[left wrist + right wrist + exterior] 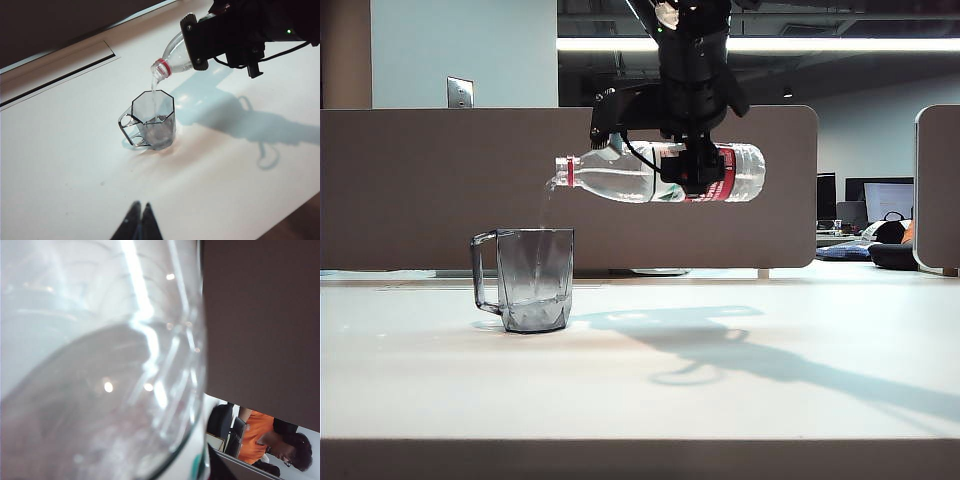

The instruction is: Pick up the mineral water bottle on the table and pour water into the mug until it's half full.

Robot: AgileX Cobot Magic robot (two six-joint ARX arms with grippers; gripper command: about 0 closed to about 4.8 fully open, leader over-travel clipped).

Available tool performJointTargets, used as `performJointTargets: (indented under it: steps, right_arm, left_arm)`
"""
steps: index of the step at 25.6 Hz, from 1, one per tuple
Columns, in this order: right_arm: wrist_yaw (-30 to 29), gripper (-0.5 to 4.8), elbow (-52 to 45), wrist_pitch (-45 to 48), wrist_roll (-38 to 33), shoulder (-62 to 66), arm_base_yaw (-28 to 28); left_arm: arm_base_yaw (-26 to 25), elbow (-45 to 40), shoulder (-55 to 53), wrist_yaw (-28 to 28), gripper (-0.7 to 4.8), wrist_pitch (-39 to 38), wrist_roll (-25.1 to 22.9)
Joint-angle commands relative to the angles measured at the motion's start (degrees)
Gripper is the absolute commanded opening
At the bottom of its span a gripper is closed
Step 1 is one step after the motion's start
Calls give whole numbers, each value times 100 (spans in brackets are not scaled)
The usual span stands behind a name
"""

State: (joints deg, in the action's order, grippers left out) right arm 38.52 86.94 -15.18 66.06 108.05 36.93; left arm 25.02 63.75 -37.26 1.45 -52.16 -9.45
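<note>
My right gripper (695, 172) hangs from above, shut on the mineral water bottle (615, 178) at its red-and-white label. The bottle lies almost level, its red-ringed neck over the mug (534, 282). A thin stream of water (547, 205) falls from the mouth into the mug, which stands upright on the table (740, 400) with a shallow layer inside. The left wrist view shows the bottle (172, 52), the stream (154, 89) and the mug (155, 125) from above; my left gripper (140, 209) is shut and empty, well short of the mug. The bottle (100, 365) fills the left part of the right wrist view.
A brown partition (420, 190) runs behind the table. A long dark slot (60, 75) crosses the tabletop beyond the mug. The arm's shadow (720, 345) lies right of the mug. A person in orange (257, 435) sits past the partition.
</note>
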Motion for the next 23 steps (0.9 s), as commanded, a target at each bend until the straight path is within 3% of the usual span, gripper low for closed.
performJointTargets:
  steps: [1, 23]
  right_arm:
    - [74, 304, 61, 131, -7, -79, 9]
    - [13, 304, 57, -131, -9, -81, 74]
  left_arm:
    - [9, 37, 11, 28, -5, 33, -17]
    - [11, 37, 11, 26, -5, 35, -20]
